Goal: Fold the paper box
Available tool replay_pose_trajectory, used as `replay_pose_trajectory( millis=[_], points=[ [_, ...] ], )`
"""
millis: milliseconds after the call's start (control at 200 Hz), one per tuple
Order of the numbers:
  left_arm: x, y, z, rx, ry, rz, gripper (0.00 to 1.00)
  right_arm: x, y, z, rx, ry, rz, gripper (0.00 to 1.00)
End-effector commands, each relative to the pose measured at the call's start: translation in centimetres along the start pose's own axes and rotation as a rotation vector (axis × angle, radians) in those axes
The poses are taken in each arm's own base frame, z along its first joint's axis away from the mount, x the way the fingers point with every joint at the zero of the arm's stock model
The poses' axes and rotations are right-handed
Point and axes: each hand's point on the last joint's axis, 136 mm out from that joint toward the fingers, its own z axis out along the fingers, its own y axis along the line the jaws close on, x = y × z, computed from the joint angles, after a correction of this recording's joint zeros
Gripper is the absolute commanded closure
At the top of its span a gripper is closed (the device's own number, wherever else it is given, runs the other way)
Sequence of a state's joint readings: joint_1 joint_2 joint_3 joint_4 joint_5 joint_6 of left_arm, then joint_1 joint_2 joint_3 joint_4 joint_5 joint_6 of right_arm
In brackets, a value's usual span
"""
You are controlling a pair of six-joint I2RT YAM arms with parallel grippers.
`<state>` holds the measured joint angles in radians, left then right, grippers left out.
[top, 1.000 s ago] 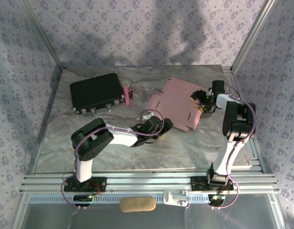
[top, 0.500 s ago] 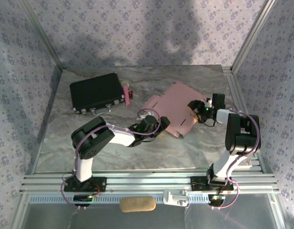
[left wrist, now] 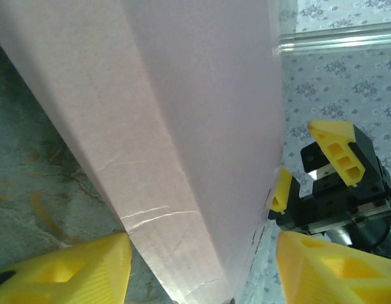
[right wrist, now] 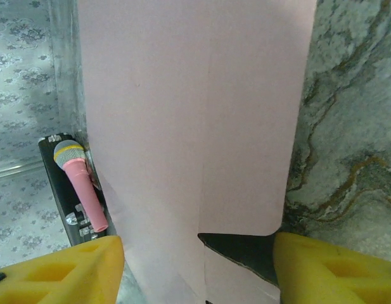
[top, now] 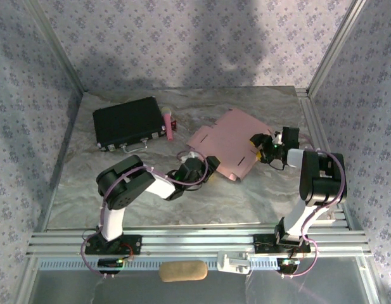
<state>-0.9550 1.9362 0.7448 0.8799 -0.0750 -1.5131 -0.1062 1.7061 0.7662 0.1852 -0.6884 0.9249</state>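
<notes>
The left pincer (left wrist: pixel 201 253) stands released. Its yellow fingers (left wrist: pixel 75 269) are apart, one on each side of a raised fold of the box (top: pixel 224 136). The right pincer (right wrist: pixel 198 244) is released too, and the box's edge lies between its fingers. The box lies on the table (top: pixel 182 199) between the two pincers, pink side up. Beyond the right pincer, its wrist view gives a pink microphone (right wrist: pixel 81 183) with a grey mesh head, lying beside a black case (right wrist: pixel 56 190). The left wrist view gives the right pincer facing it across the box.
</notes>
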Motion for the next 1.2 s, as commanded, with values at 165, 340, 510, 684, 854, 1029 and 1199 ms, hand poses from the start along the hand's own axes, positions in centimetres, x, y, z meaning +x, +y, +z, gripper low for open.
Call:
replay_pose_trajectory(
  millis=[165, 340, 510, 684, 854, 1029, 1199],
  points=[
    [-0.5, 2.8, 0.0, -0.005, -0.034, -0.108, 0.38, 0.8, 0.4, 0.2, -0.031, 0.045, 0.036, 0.38],
    [-1.1, 2.6, 0.9, 0.065, -0.053, -0.131, 0.55, 1.3, -0.1, 0.4, -0.031, 0.062, 0.056, 0.4],
    [-1.5, 0.9, 0.4, 0.113, -0.073, -0.089, 0.81, 1.5, -0.6, 0.3, -0.027, 0.068, 0.063, 0.4],
    [-1.4, -0.6, -0.7, 0.084, -0.081, -0.04, 0.86, 1.2, -0.4, -0.2, -0.026, 0.056, 0.054, 0.4],
    [-1.7, 0.6, -1.6, -0.024, -0.076, -0.038, 0.76, 1.5, -0.1, 0.0, -0.05, 0.075, 0.056, 0.42],
    [-2.4, 1.6, -1.8, -0.075, -0.065, -0.047, 0.72, 1.7, -0.5, 0.2, -0.051, 0.08, 0.057, 0.51],
    [-2.4, 1.1, -2.3, -0.069, -0.065, -0.027, 0.72, 1.4, -0.6, 0.5, -0.094, 0.076, 0.083, 0.75]
  ],
)
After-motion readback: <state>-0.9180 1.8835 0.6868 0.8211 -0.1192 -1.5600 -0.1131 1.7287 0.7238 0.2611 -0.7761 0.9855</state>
